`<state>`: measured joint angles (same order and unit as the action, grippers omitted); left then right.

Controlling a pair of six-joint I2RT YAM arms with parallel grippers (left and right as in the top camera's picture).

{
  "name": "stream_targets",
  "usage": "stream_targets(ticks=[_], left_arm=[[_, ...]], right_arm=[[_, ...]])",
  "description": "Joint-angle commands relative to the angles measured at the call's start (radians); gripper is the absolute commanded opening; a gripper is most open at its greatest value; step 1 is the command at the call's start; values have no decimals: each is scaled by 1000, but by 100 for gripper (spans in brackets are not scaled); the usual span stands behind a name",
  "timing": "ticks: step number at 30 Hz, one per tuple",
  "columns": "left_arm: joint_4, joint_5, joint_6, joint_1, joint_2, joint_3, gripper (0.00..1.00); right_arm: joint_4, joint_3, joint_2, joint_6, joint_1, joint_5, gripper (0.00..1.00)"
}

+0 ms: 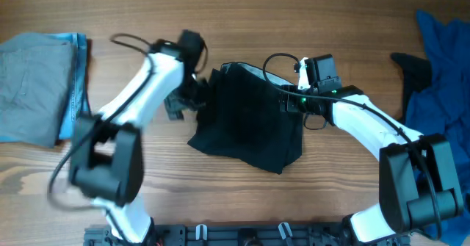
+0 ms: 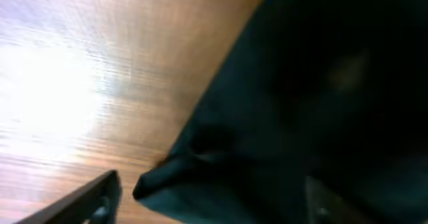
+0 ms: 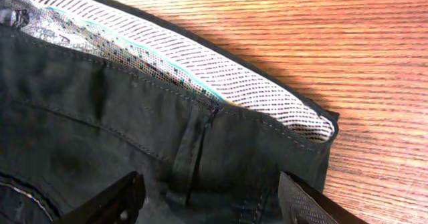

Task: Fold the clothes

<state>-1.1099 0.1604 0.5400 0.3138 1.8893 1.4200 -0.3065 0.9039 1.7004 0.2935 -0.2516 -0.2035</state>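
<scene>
The black garment [image 1: 250, 132] lies bunched in the middle of the surface [image 1: 242, 11]; left jaws and right jaws both gape open at its opposite edges. Pinching only the top waistband [image 3: 200, 110] layer could drag the fold askew.

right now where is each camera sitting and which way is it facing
overhead: fixed above the table, looking down at the black garment; the left arm and right arm show.
left wrist: behind the left gripper, close over the table, facing the garment's folded edge; its fingertips show.
right wrist: behind the right gripper, facing the garment's waistband and striped lining; its fingers show.
shared: all three see the black garment.
</scene>
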Motion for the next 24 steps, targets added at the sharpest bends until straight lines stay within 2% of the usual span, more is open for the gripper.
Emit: stream_targets(ticks=[1,9,15,20,24], left_arm=[[68,12,-34,-39,-120,8,99],[153,199,-219,-60,-105,7,100],[156,207,-277,-61,-10,6,100],[165,213,-279,-61,77,6,100],[169,302,-309,-59,162,6,100]], right_arm=[[-5,-1,13,-31,3,25,70],[-13,-1,13,-31,3,25,69],[-34,-1,13,-33,3,26,69],[-35,-1,13,-32,3,26,70],[-42,-1,13,-32,3,30,69]])
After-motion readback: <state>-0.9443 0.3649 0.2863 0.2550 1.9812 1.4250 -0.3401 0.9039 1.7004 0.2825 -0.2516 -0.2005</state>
